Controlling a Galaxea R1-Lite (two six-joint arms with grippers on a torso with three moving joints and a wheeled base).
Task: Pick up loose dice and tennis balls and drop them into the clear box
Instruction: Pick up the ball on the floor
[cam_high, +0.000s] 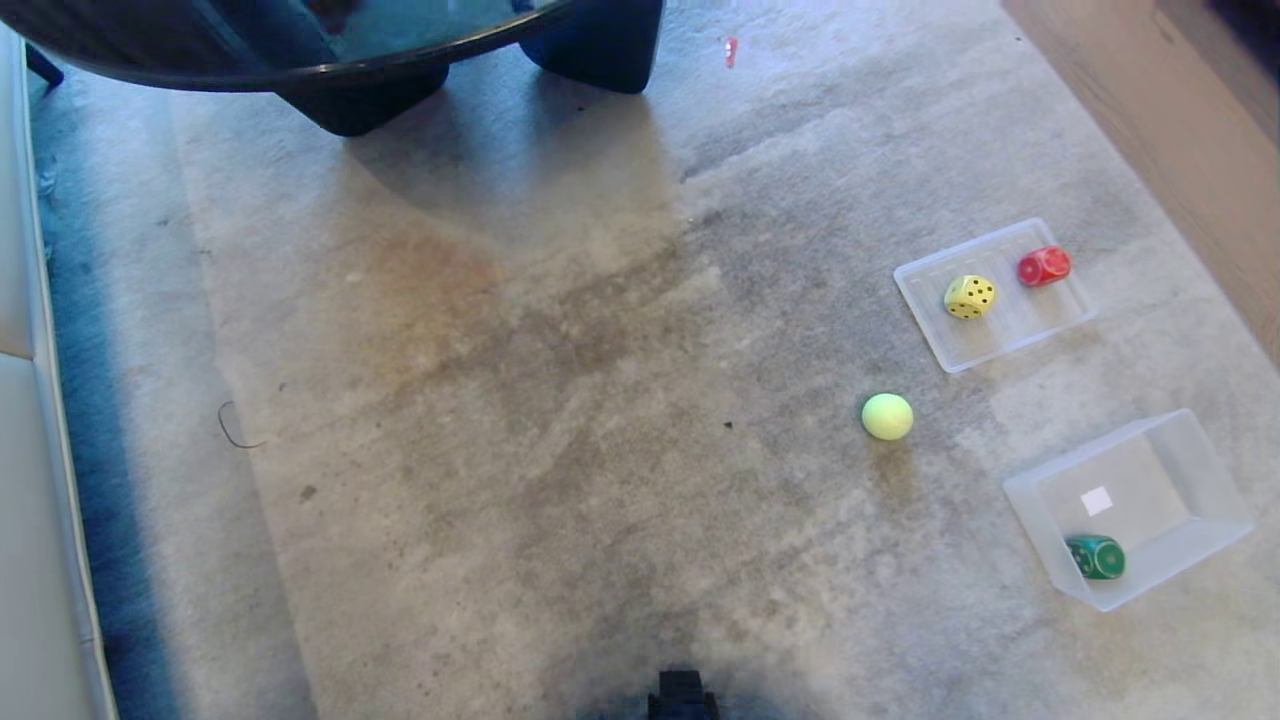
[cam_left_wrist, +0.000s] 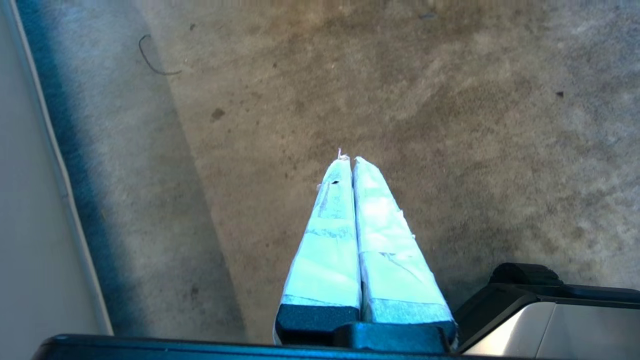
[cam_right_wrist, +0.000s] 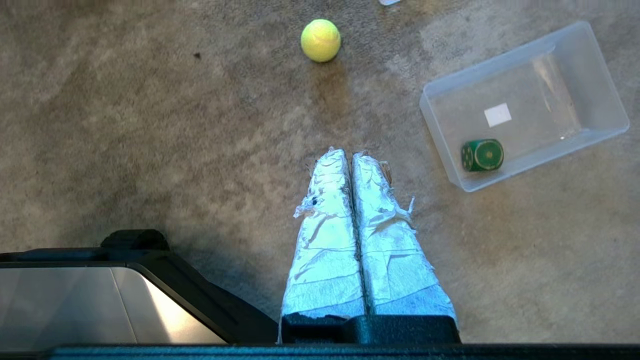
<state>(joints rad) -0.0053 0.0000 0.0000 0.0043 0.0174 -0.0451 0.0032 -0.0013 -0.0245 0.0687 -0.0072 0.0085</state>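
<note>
While the right gripper hangs pinched together, empty, a tennis ball lies well ahead.

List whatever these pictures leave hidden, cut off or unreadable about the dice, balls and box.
- Yellow die and tennis ball: undersides in no view.
- Red rounded die in the flat clear tray: head view only, pips too small to count.
- Green die inside the deep clear plastic box: far faces hidden by its own body.
- Dark round table: cut off by the head view's top edge.
</note>
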